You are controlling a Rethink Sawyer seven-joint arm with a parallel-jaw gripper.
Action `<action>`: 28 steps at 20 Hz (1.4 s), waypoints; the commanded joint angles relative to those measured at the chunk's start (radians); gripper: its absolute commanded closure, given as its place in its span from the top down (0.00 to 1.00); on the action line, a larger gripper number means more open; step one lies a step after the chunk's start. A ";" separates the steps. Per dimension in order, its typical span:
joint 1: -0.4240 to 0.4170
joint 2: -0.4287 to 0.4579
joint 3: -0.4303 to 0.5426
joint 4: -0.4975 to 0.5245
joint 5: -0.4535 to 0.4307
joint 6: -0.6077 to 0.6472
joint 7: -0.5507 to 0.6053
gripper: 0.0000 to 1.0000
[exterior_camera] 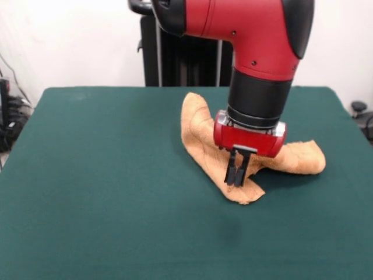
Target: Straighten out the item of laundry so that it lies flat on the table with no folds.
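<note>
The tan-orange towel [201, 140] lies crumpled right of the middle of the green table [99, 186]. One fold runs from its far end down to a near corner. Another lobe stretches out to the right. The cloth stands up in a ridge under the arm. My gripper [236, 179] comes straight down on the towel's near part, just behind the near corner. Its two black fingers [231, 169] stand close together and pinch the cloth. The red wrist hides the towel's middle.
The robot's black pedestal [175, 58] stands behind the table's far edge. Cables and dark equipment [9, 116] sit off the table's left side, and a dark object [361, 111] off its right edge. Green cloth stretches to the left of the towel and in front of it.
</note>
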 commanded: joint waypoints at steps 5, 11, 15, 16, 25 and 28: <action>0.050 0.096 0.089 0.025 -0.024 -0.022 0.031 0.00; 0.058 0.128 0.081 0.037 -0.033 -0.085 0.051 0.00; 0.065 0.172 0.077 0.027 -0.033 -0.136 0.069 0.00; 0.062 0.176 0.080 0.027 -0.031 -0.139 0.065 0.00; 0.082 0.189 0.053 0.011 -0.028 -0.136 0.074 0.00; 0.083 0.191 0.049 0.010 -0.024 -0.152 0.080 1.00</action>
